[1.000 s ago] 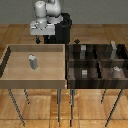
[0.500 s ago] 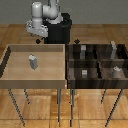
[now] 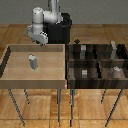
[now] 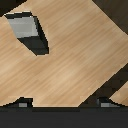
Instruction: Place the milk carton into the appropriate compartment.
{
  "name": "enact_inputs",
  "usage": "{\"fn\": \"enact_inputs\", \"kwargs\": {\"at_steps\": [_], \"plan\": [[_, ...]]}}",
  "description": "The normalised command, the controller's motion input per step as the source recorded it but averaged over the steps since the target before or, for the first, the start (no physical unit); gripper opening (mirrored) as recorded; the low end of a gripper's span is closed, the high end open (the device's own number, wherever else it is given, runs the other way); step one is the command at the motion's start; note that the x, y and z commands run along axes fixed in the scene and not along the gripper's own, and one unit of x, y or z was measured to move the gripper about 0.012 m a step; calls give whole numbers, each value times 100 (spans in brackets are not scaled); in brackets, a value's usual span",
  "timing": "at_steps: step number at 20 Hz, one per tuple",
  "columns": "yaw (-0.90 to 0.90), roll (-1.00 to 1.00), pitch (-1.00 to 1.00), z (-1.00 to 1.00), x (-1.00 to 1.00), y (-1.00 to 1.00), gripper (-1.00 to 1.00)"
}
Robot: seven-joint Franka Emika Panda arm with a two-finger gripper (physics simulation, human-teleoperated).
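The milk carton point(image 3: 33, 62), a small pale grey-white box with a gabled top, stands upright in the light wood tray point(image 3: 12, 75) on the exterior view's left. My gripper point(image 3: 41, 43) hangs above the tray's far edge, behind and above the carton and apart from it. In the wrist view the carton point(image 4: 27, 31) shows on the tray floor, well off from the gripper point(image 4: 64, 103). The two fingertips point(image 4: 22, 103) stand wide apart with nothing between them.
A dark wood tray with dividers point(image 3: 97, 62) stands on the exterior view's right, holding small grey blocks point(image 3: 85, 73) in its compartments. The black robot base point(image 3: 60, 31) stands behind the trays. Both trays rest on thin-legged stands over a wood floor.
The arm has swung toward the exterior view's left and come lower, closer to over the light tray. The carton has not moved.
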Motion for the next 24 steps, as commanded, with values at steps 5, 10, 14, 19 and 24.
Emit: {"fn": "enact_inputs", "kwargs": {"at_steps": [5, 10, 14, 19, 24], "plan": [[0, 0, 0, 0, 60, -3, 100], [0, 0, 0, 0, 0, -20, 100], [0, 0, 0, 0, 0, -50, 100], [0, 0, 0, 0, 80, 0, 100], [0, 0, 0, 0, 80, 20, 100]]}}
